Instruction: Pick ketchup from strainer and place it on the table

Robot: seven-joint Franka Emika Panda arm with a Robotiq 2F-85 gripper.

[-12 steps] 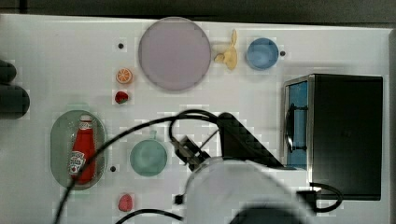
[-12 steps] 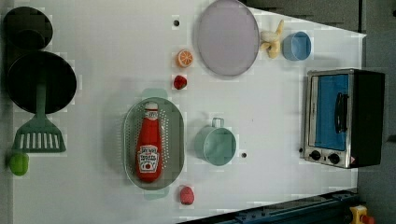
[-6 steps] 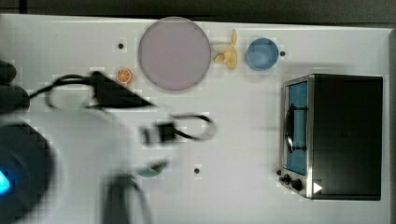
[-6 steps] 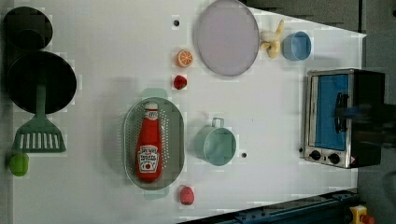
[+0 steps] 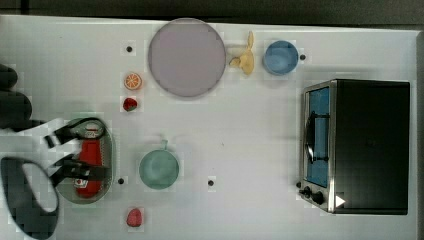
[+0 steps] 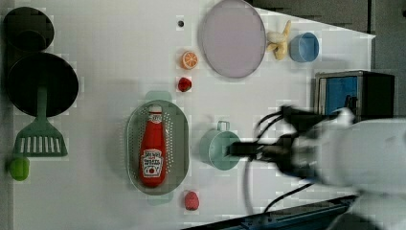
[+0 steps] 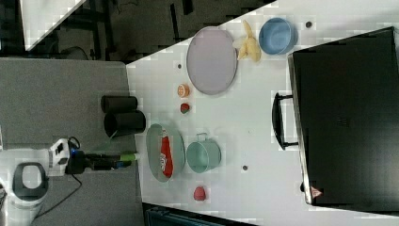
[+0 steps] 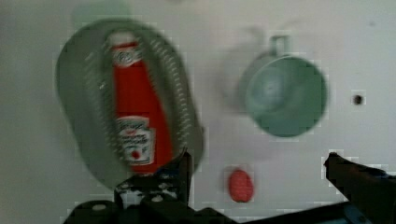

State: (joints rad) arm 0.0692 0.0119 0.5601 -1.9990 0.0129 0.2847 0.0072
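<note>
Red against pale green: the ketchup (image 6: 152, 150) lies flat on its side along the length of the strainer (image 6: 179, 143), cap end toward the left view's top, label near the other end. Nothing grips it yet. In the wrist view I see the gripper (image 8: 261, 179) with its two fingers spread wide apart and empty, one fingertip (image 8: 180, 170) overlapping the strainer's rim near the bottle's base, the other well off to the side past the strawberry (image 8: 241, 185). The arm looks blurred in the other views, so I judge I am mid-approach.

To do this well, I would centre the gripper over the bottle's body, just above the label where it is widest, and turn the wrist so the fingers close across the bottle's width, not along it. I would descend straight so the fingertips slip between bottle and strainer wall without catching the rim. The strainer looks light and could lift or slide with the bottle. The cup (image 6: 218, 149) stands just beside it, and bare table (image 6: 110, 48) lies beyond for the drop.
</note>
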